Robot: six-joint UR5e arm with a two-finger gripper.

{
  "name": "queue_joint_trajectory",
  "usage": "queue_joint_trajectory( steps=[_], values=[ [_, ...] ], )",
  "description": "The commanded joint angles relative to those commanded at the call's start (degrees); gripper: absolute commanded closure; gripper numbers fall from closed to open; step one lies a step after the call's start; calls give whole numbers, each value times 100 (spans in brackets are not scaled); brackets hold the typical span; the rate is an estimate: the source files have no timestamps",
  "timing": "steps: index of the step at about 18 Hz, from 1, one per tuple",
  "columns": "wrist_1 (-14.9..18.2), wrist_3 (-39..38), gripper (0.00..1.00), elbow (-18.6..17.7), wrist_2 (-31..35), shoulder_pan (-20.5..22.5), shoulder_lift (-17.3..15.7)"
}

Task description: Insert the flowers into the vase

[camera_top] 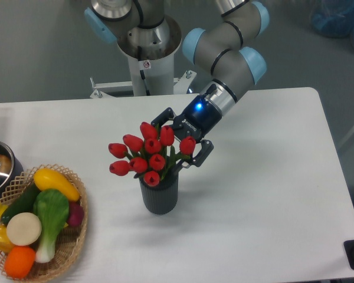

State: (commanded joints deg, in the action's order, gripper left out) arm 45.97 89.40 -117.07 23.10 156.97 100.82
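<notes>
Camera | flowers (146, 154) in vase (159, 193) | hand (178, 143) spread behind blooms

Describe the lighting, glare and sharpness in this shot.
Fixed camera: soft even light, with a faint shadow beside the dark grey ribbed vase; a blue LED glows on the black two-finger gripper; the red tulip buds look slightly soft; the white table shows no harsh glare.

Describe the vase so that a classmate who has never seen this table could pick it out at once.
Start at the white table and look near its middle, just below the robot's gripper. The vase is the dark grey ribbed cylinder with red flowers rising from its mouth, unlike the wicker basket of toy vegetables at the left edge.
</notes>
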Motion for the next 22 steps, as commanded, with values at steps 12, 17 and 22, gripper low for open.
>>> queue_joint_trajectory(
  steps=[12, 17, 22],
  values=[
    [26, -185, 0, -44, 1423, 333, -773],
    [35, -344, 0, 456, 2925, 834, -923],
    [96, -335, 0, 966, 4384, 1151, -941]
  ],
)
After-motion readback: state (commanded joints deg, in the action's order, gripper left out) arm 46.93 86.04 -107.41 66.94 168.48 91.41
